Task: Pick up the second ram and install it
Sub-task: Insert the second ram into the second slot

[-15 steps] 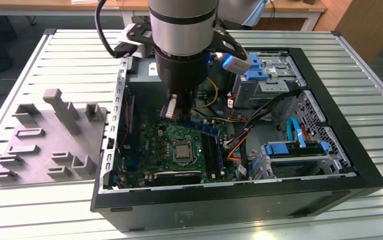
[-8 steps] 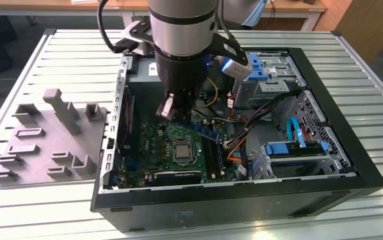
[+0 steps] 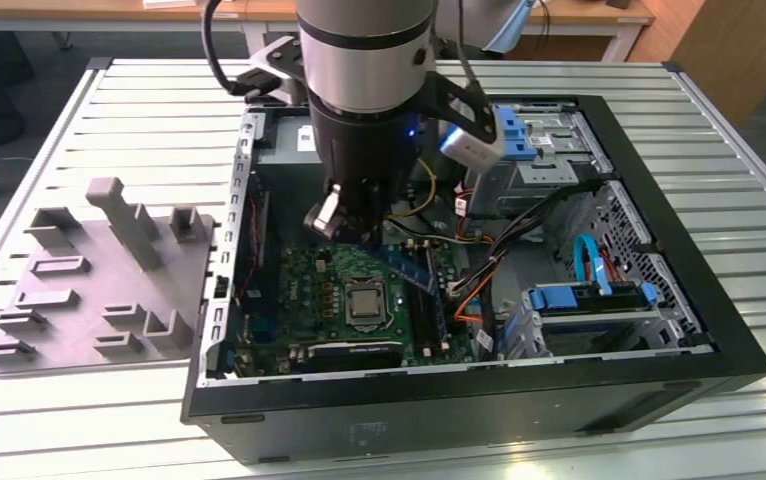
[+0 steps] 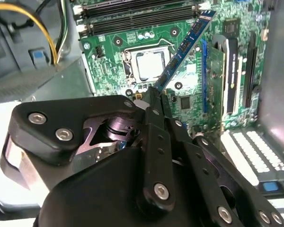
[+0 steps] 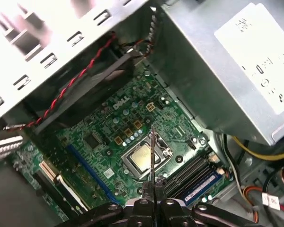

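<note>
The second ram (image 4: 185,45) is pinched at one end between the two fingers of the gripper (image 4: 157,97), which press on it from both sides. The stick is tilted and hangs in the air just above the CPU socket (image 4: 151,64), apart from the motherboard (image 4: 109,56). Beside the socket lie the black memory slots (image 5: 187,172), and on the side of them away from the socket another blue memory stick (image 5: 203,185) already sits in its slot. Around the socket stands the open computer case (image 3: 490,390). Well apart from the socket, outside the case on the exterior view's left, a grey holder block (image 3: 103,280) lies on the table (image 3: 156,110).
</note>
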Motion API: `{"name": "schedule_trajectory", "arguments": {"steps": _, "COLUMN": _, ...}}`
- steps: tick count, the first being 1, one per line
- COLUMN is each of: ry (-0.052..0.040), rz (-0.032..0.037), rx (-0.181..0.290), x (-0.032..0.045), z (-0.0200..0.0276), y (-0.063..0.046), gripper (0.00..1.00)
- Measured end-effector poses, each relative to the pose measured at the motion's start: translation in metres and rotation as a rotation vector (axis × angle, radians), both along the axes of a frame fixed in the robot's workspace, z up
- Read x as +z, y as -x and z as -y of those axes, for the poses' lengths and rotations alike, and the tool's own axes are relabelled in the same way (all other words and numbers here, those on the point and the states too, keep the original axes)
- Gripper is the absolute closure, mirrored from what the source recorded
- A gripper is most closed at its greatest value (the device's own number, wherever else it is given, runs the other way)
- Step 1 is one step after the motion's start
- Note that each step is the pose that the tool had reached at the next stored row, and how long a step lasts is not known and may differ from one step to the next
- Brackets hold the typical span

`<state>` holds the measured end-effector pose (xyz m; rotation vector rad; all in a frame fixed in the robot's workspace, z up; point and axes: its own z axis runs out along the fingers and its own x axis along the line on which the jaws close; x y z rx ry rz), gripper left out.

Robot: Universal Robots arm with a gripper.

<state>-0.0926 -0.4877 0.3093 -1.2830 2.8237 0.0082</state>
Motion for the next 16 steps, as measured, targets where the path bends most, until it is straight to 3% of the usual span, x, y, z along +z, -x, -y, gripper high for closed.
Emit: {"name": "schedule_trajectory", "arguments": {"steps": 16, "ry": 0.0, "rz": 0.0, "rx": -0.291, "x": -0.0009, "z": 0.0, "y": 0.0, "gripper": 0.87}}
